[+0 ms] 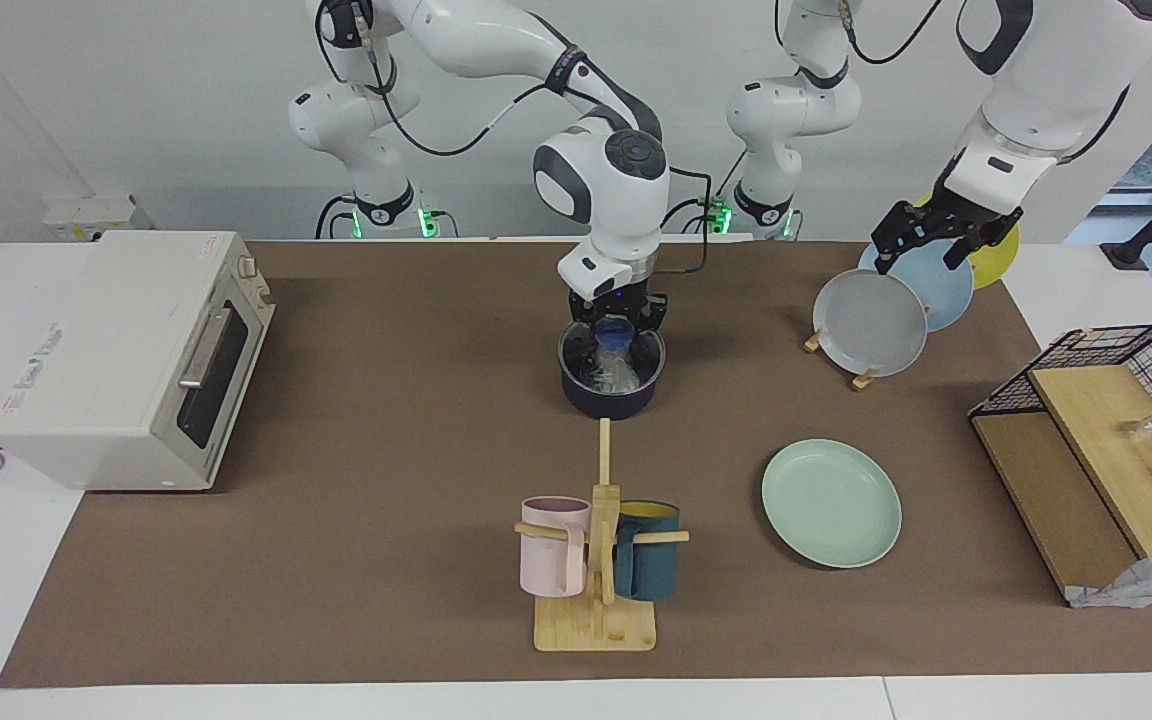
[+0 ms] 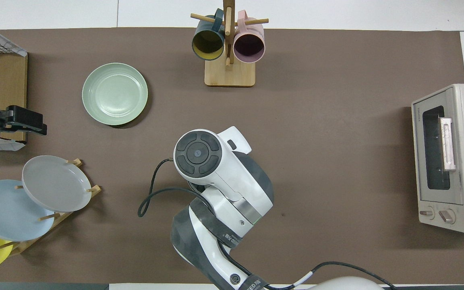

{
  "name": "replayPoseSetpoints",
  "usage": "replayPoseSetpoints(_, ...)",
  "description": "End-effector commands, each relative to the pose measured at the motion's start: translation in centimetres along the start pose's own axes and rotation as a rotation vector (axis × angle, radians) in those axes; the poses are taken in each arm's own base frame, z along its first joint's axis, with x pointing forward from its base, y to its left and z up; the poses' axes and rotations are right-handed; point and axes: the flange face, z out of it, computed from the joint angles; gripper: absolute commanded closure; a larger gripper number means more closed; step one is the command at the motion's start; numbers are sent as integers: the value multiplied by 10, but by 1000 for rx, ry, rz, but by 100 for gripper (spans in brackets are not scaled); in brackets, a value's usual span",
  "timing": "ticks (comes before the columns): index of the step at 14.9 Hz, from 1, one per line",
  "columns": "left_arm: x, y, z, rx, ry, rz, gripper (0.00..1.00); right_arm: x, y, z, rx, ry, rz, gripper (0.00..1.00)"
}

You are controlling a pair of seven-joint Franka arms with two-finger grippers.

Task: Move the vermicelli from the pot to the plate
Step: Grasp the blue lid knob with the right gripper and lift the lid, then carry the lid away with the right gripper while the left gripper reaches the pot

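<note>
The dark navy pot (image 1: 612,393) stands mid-table, nearer to the robots than the mug stand. The translucent vermicelli (image 1: 616,372) lies inside it, under a clear lid with its blue knob at my right gripper (image 1: 617,334). That gripper hangs straight down just above the pot's rim, closing on the knob. In the overhead view the right arm (image 2: 216,169) hides pot and noodles. The mint-green plate (image 1: 831,503) lies empty toward the left arm's end, also in the overhead view (image 2: 114,93). My left gripper (image 1: 936,240) waits open near the wire basket's edge, also in the overhead view (image 2: 22,123).
A rack holds grey (image 1: 869,322), light blue and yellow plates. A wooden mug stand (image 1: 596,600) with pink and teal mugs is farther from the robots than the pot. A toaster oven (image 1: 126,355) stands at the right arm's end. A wire basket with boards (image 1: 1106,440) stands at the left arm's end.
</note>
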Motion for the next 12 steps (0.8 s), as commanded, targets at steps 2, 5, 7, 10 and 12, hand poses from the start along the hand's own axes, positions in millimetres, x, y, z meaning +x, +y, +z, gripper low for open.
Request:
replayPoseSetpoints(2,-6,9,-1,6,19,15,0,-4,3,-4,8,5,9,50)
replayPoseSetpoints(5,-6,12,-1,6,19,21,0,0,2,-15,17,15,10,52)
replayPoseSetpoints(7,-7,14,0,7,18,23,0,9,6,-29,22,20,7,53)
replayPoseSetpoints(10,-5,16,-1,-1,30,17,0,29,21,-55,24,21,-11,53)
replayPoseSetpoints(12,-7,21,-1,-2,32,9,0,48,39,-66,31,33,-37,53)
